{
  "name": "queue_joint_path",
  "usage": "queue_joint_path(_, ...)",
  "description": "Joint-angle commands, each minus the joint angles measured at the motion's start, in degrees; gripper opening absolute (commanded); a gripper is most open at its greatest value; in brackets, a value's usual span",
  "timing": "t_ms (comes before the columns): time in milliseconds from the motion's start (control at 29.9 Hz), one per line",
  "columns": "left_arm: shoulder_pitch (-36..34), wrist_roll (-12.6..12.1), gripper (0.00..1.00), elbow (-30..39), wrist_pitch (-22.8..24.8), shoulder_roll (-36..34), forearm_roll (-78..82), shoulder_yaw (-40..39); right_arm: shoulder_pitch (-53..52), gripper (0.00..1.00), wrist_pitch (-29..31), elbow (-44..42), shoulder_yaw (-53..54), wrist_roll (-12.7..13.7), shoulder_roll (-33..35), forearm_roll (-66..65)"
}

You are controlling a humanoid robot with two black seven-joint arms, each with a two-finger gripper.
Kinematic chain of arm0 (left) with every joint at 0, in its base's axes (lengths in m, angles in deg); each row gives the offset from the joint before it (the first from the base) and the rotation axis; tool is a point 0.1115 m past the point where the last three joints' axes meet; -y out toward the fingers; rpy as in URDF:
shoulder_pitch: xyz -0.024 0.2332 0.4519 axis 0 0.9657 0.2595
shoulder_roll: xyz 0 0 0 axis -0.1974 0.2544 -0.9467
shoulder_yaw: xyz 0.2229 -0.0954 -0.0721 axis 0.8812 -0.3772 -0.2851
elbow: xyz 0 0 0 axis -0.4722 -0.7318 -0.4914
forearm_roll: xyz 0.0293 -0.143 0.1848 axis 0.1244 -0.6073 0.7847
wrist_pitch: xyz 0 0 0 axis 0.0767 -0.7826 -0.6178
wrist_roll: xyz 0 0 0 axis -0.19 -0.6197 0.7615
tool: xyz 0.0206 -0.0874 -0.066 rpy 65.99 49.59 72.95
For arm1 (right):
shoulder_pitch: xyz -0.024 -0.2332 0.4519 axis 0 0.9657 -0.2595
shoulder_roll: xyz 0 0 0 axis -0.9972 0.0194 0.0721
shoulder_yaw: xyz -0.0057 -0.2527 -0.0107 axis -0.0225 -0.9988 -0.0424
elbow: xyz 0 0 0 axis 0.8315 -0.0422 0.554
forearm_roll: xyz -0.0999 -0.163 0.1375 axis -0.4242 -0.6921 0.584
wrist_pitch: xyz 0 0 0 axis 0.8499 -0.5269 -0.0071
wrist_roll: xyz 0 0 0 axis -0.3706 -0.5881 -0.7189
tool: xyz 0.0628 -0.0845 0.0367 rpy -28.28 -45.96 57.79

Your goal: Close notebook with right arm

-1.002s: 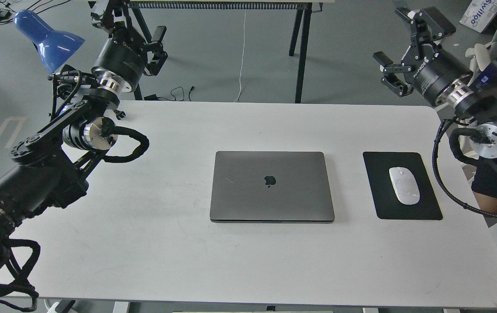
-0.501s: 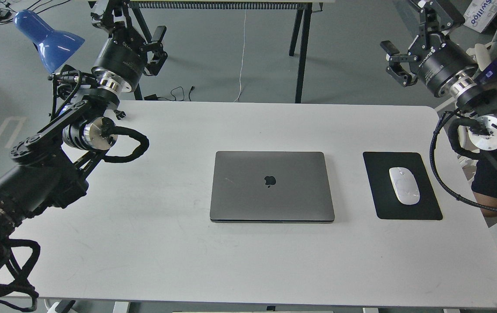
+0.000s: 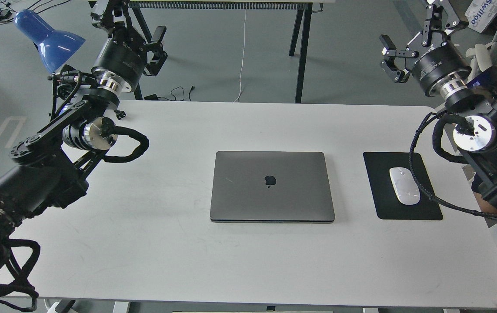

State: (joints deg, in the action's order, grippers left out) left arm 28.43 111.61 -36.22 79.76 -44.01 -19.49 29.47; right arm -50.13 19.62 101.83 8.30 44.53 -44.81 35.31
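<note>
The notebook [image 3: 272, 186] is a space-grey laptop lying flat in the middle of the white table [image 3: 248, 261], lid down, black apple logo facing up. My right arm comes in from the right; its gripper [image 3: 413, 30] is raised beyond the table's far right corner, well away from the notebook, fingers spread open and empty. My left gripper [image 3: 128, 32] is raised past the far left corner, fingers apart and empty.
A black mouse pad [image 3: 405, 204] with a white mouse [image 3: 404, 185] lies right of the notebook, under my right arm's looped cable. A blue desk lamp [image 3: 48, 39] stands at the far left. Dark table legs [image 3: 302, 48] stand on the floor behind.
My right gripper has risen and swung up and slightly left, away from the table; the arm's elbow has moved left. The notebook, mouse and left arm have not moved.
</note>
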Motion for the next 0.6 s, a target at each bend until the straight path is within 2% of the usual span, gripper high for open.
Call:
queue_joint_path(0, 0.0, 0.0, 1.00, 0.0, 0.0, 0.0, 0.0, 0.0, 0.8, 1.00, -0.2, -0.5, 0.2, 0.0, -0.2, 0.0)
queue_joint_path(568, 0.0, 0.0, 1.00, 0.0, 0.0, 0.0, 0.0, 0.0, 1.4, 1.00, -0.2, -0.5, -0.1, 0.0, -0.1, 0.0)
